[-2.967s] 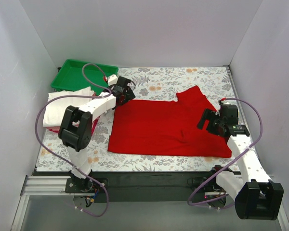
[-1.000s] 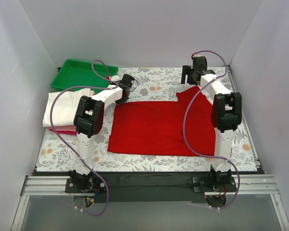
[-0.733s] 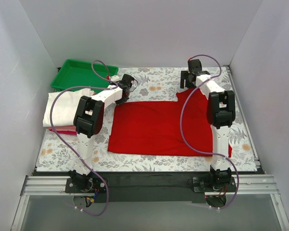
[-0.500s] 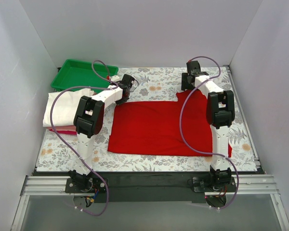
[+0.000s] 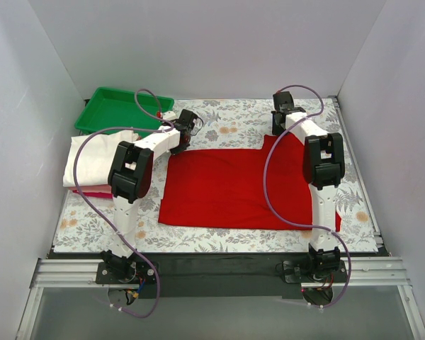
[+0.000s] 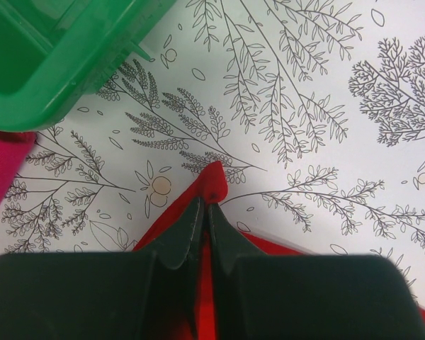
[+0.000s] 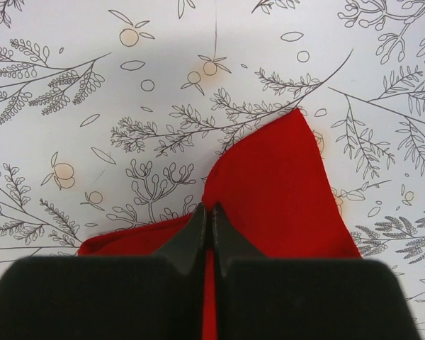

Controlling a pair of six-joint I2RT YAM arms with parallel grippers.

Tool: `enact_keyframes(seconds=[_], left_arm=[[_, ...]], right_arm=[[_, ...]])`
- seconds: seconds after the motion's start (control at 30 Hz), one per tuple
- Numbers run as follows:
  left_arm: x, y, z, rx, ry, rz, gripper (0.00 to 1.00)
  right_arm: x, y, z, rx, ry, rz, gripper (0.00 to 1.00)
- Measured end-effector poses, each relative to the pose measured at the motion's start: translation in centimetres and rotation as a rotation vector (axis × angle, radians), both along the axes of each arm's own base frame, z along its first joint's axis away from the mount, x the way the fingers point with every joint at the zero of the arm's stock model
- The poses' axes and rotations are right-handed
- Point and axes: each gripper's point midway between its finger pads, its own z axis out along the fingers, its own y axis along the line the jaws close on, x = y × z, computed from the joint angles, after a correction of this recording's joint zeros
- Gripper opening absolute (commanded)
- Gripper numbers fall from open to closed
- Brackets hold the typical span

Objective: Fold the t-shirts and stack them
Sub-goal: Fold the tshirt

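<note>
My left jaws are pressed together on the far left corner of the red t-shirt (image 5: 234,188), and a small peak of its cloth pokes out just past their tips. My right jaws are likewise closed, with a thin line of red cloth pinched between them. They grip near the tip of the sleeve that sticks out at the shirt's far right corner. Both pairs sit low over the floral bench cover (image 5: 230,117). From above, the shirt lies spread nearly flat across the middle of the cover, its near hem running close to my two bases and its far edge stretched between my two grips. My right arm reaches over the shirt's right side and hides part of it. To the left of the spread shirt, near the wall, a cream-white t-shirt (image 5: 92,157) rests folded on top of another red garment (image 5: 85,190), of which only an edge shows. The green tray (image 5: 117,110) stands at the far left corner, just beyond that pile and close beside my left jaws.
</note>
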Motion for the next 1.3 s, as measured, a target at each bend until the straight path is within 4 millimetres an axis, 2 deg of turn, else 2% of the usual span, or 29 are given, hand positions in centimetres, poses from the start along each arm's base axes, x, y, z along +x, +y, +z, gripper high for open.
enact_keyframes(seconds=[0.2,0.3,0.57,0.7,0.83,1.0,1.1,1.3], left_arm=[[-0.1,-0.1,0.1,-0.011,0.000,-0.004,0.00],[-0.7,-0.2,0.1,-0.022,0.009,-0.011,0.00],[-3.2,0.1,0.3,-0.050,0.038,-0.038,0.00],[-3.9,0.1,0.6,-0.066,0.035,-0.048,0.00],[-5.1,0.0,1.8,-0.090,0.013,-0.068,0.00],[-5.6,-0.5,4.8,-0.124,-0.069,-0.093,0.00],[-5.8,-0.7,6.1,-0.135,-0.102,-0.104,0.00],[-6.9,-0.8,6.1,-0.134,-0.110,-0.110,0.00]], right_arm=[[-0.3,0.0,0.5,0.000,-0.003,-0.003,0.01],[-1.9,-0.2,1.5,0.000,0.002,-0.010,0.01],[-7.0,-1.1,8.0,0.036,-0.116,-0.050,0.01],[-9.2,-1.6,9.9,0.058,-0.165,-0.074,0.01],[-12.2,-1.9,10.3,0.080,-0.175,-0.097,0.01],[-16.0,-2.3,10.7,0.105,-0.189,-0.121,0.01],[-17.4,-2.3,11.1,0.118,-0.207,-0.124,0.01],[-19.8,-2.3,12.1,0.146,-0.253,-0.123,0.01]])
